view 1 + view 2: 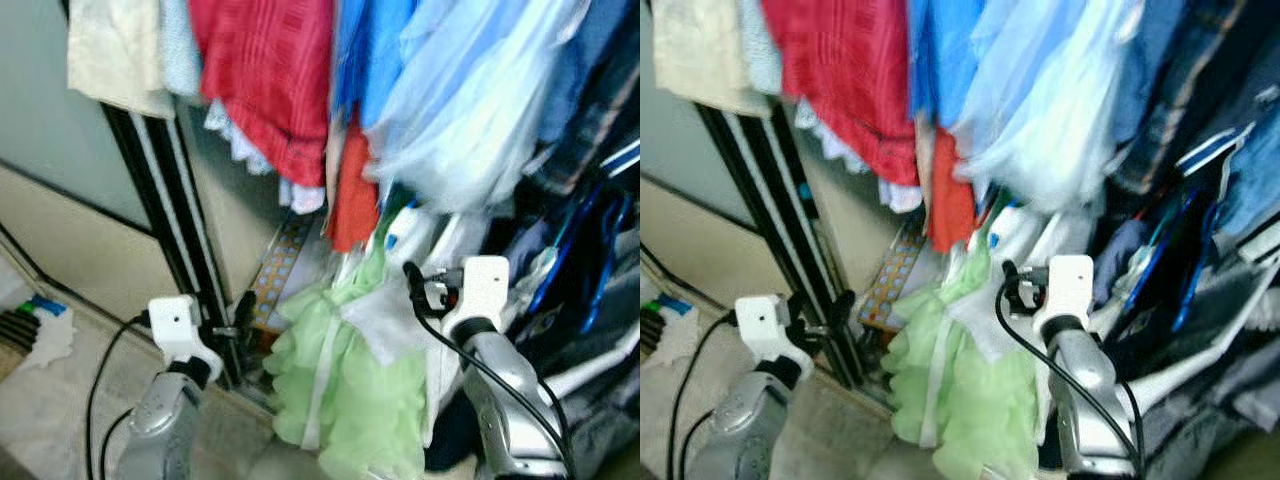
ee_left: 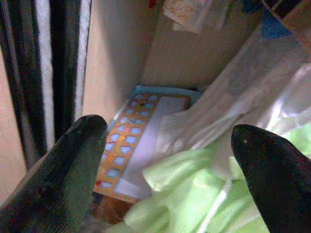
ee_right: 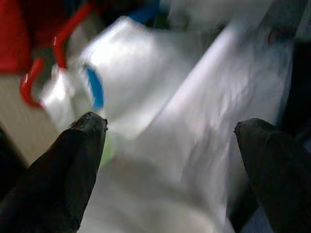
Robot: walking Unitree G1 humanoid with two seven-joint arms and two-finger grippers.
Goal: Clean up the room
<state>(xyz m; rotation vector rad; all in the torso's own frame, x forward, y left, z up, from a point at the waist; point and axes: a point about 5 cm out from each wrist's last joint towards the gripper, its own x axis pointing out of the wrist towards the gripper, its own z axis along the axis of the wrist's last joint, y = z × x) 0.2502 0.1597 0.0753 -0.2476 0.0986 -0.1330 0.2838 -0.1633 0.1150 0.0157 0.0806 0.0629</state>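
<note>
The light green garment slumps at the closet's foot, about six o'clock under the hanging clothes, just beside the patterned board. Both arms reach in: the left gripper is spread wide before it, and the right gripper is spread over what seems, through blur, white cloth. Grasping looks next, calling for a closer reach.
</note>
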